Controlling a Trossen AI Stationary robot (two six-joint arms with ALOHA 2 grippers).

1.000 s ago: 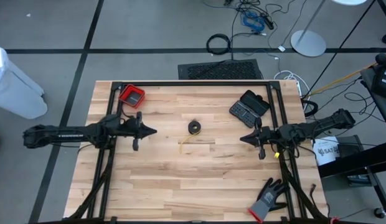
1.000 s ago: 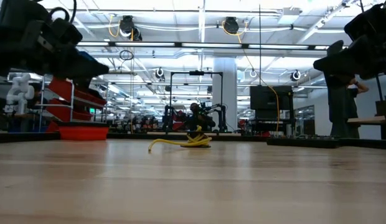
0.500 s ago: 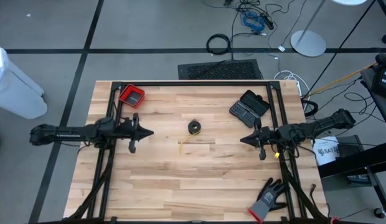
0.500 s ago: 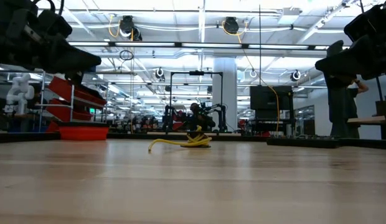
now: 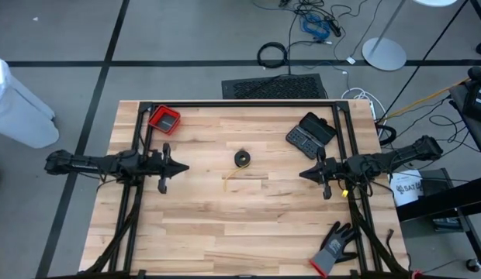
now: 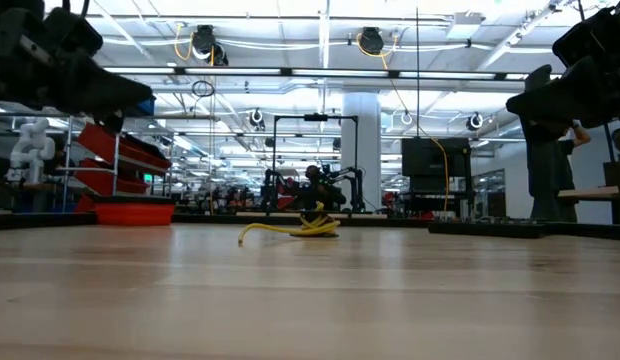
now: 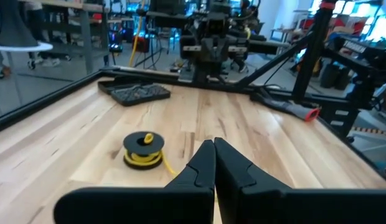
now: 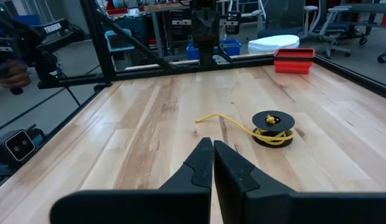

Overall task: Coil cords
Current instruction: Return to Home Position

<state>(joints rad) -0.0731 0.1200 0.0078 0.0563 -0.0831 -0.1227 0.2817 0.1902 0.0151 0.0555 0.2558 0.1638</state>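
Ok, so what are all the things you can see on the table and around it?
table: one, light wood, under both arms
cord spool: one, black wound with yellow cord, middle of the table, loose yellow end lying on the wood
bin: one, red, table corner near the left arm
tool case: one, black, on the table near the right arm
glove: one, grey-black with a red cuff, table edge on the right side
cable ring: one, black, floor beyond the table
cable bundle: one, blue, floor farther off
left gripper: one, dark, shut, above the table's left side
right gripper: one, dark, shut, above the table's right side
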